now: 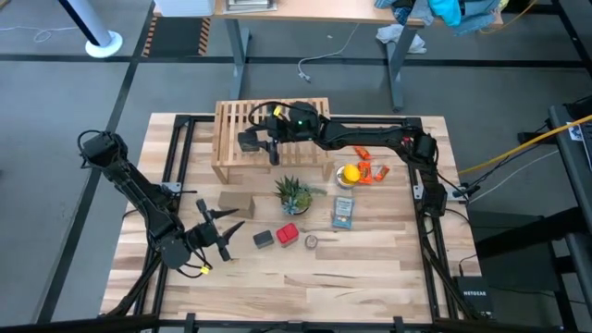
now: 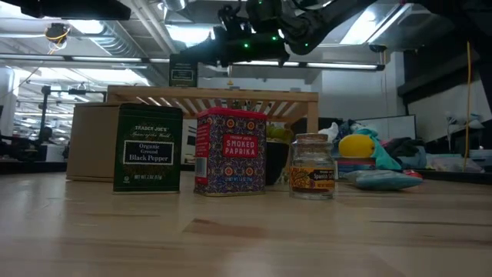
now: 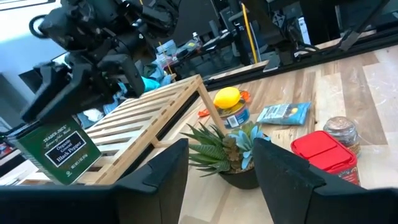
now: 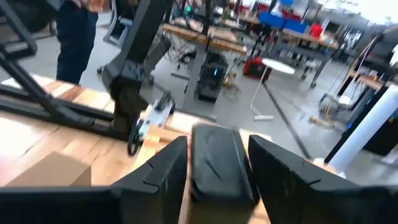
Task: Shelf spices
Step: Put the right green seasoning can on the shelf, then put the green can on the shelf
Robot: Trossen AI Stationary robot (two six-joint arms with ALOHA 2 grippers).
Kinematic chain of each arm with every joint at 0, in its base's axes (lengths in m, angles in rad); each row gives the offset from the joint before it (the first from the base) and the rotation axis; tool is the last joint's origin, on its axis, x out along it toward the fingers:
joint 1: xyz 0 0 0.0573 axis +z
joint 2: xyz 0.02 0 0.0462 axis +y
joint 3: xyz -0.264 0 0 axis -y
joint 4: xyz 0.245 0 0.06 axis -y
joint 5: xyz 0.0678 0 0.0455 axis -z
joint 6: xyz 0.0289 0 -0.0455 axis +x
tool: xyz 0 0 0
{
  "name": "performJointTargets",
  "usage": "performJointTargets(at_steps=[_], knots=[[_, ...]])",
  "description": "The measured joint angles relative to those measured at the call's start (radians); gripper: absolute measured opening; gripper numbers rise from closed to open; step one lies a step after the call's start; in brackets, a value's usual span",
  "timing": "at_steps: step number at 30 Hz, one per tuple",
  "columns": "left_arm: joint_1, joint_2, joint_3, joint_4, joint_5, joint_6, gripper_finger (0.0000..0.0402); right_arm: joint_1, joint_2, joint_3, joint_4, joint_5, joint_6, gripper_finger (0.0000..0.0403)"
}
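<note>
**A:** Where do the spices stand?

**B:** 1 dark tin, call it the shelf tin (image 3: 56, 149), sits upright on the slats of the shelf (image 1: 231, 116), near one end. The right gripper (image 4: 216, 146) reaches in level from the side, straddling its upper part. Whether it grips that tin or has let go, I cannot tell; the wrist view is too smeared.

**A:** And the others?

**B:** 3 are on the table (image 1: 370, 277) in a row in front of the shelf: a pepper tin (image 2: 147, 148), a red tin (image 2: 230, 151) just beside it, and a jar (image 2: 313, 165) a little apart. The left gripper (image 1: 227, 227) hovers near the pepper tin, moderately spread and empty.

**A:** How would they handle?

**B:** The tins look light and rigid, with flat, glossy printed sides, so I'd expect them to be a bit slippery. I'd pinch across 2 opposite flat faces, upper half, squarely, so a tin cannot twist out. They stand tall on a narrow base, so a side nudge may tip them.

**A:** The jar?

**B:** Probably glass: heavier for its size, hard, round and breakable. I'd take it across the lid or just below it, centred, with gentle pressure, and set it on a slat, not over a gap.
</note>
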Motion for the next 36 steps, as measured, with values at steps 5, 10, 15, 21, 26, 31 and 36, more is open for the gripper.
performJointTargets(at_steps=[5,10,15,21,26,31,36], knots=[[-0.001,0.0,0.0,-0.002,0.0,-0.005,0.0172,0.0,0.0,0.008,0.032,0.0,0.002,0.0178],[-0.001,0.0,-0.001,-0.037,0.0,-0.042,0.0172,0.0,0.0,0.045,-0.006,-0.001,0.005,0.0178],[-0.001,0.0,-0.001,-0.112,0.0,-0.119,0.0172,0.002,-0.001,0.126,-0.135,-0.014,0.007,0.0179],[-0.004,0.0,-0.001,-0.19,0.0,-0.209,0.0172,0.02,-0.056,0.235,-0.52,-0.183,0.0,0.0179],[-0.026,0.0,-0.001,-0.275,0.0,-0.31,0.0172,0.086,-0.166,0.244,-0.765,-0.124,-0.058,0.0179],[-0.048,0.0,-0.001,-0.347,0.001,-0.406,0.0172,0.192,-0.239,0.244,-0.953,0.013,-0.074,0.0179],[-0.052,0.0,-0.001,-0.363,0.073,-0.476,0.0172,0.309,-0.245,0.229,-1.108,0.168,-0.044,0.0179]])
